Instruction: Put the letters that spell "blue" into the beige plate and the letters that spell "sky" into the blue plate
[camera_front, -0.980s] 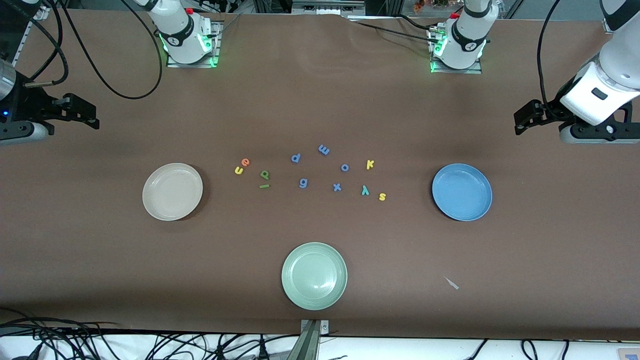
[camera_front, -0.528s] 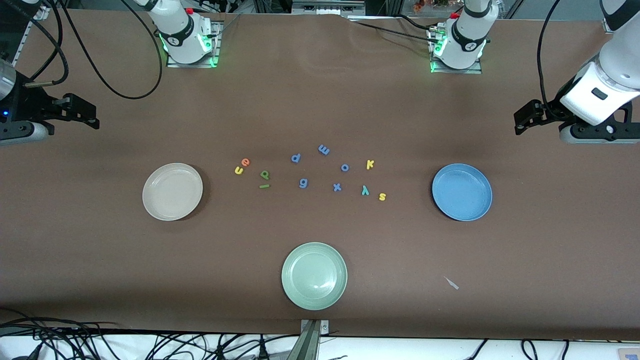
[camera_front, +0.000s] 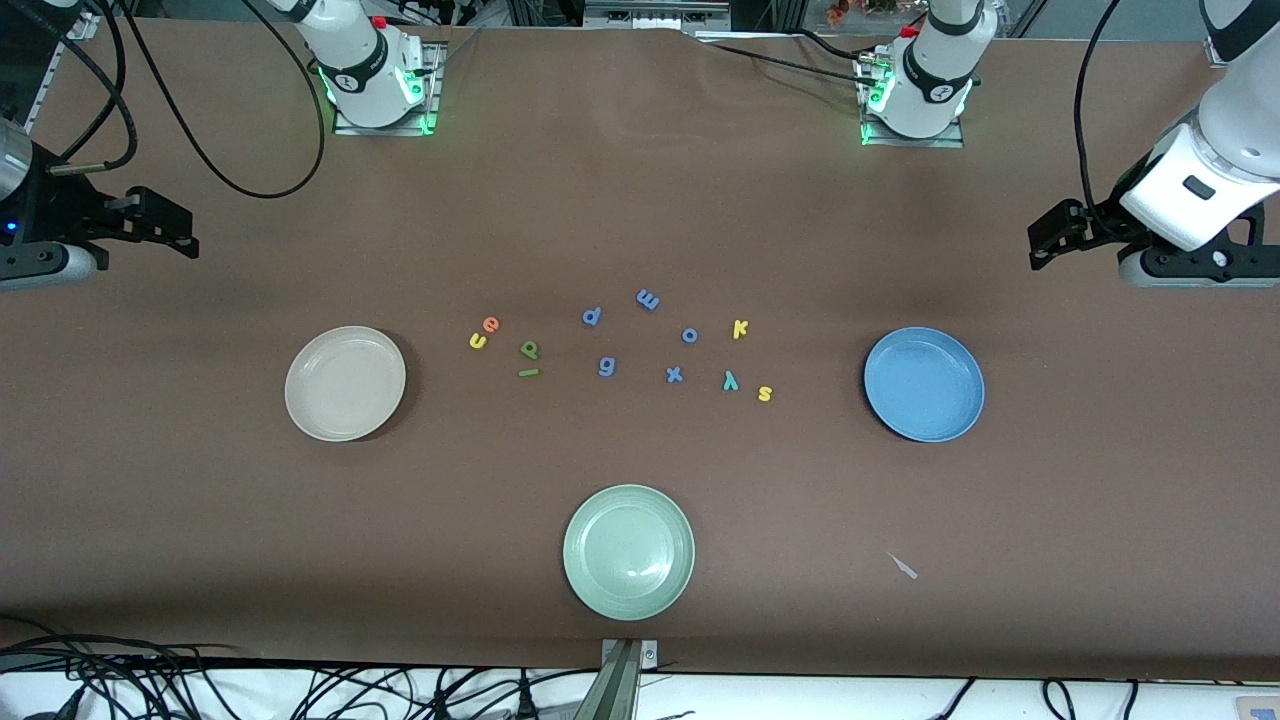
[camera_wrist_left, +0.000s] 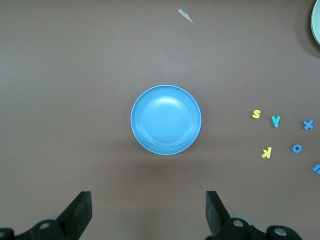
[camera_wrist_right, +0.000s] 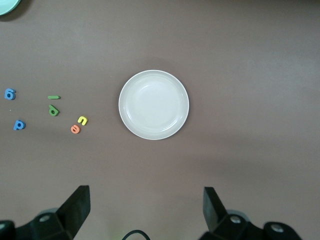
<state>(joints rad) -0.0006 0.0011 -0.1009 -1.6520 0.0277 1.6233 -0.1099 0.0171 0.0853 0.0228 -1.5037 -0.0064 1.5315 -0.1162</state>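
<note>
- Letters lie scattered in a loose band across the middle of the front view, between the beige plate (camera_front: 345, 384) at centre left of the frame and the blue plate (camera_front: 924, 384) at centre right.
- We find the orange e (camera_front: 490, 324) and yellow u (camera_front: 478, 341) touching or nearly so, at the band's end toward the beige plate.
- We see the green b (camera_front: 529, 349) just beside them, with the green bar l (camera_front: 528, 373) lower in the frame; the bar's long axis runs almost level across the frame, pointing from plate to plate.
- We count five blue letters mid-band: p (camera_front: 591, 316), m (camera_front: 648, 299), o (camera_front: 690, 335), g (camera_front: 606, 367) and x (camera_front: 674, 375).
- We place the yellow k (camera_front: 740, 328), teal y (camera_front: 730, 380) and yellow s (camera_front: 765, 393) at the end toward the blue plate; y and s sit near each other, k higher in the frame.
- We note a pale green plate (camera_front: 628, 551) at lower centre of the front view.
- We see the left gripper (camera_wrist_left: 147, 212) waiting, jaws spread wide and holding nothing, at the lower edge of its wrist view, with the blue plate at that frame's centre.
- We see the right gripper (camera_wrist_right: 146, 210) waiting likewise, jaws wide apart and empty, with the beige plate at the centre of its wrist view.
- We see all three plates holding nothing.
</note>
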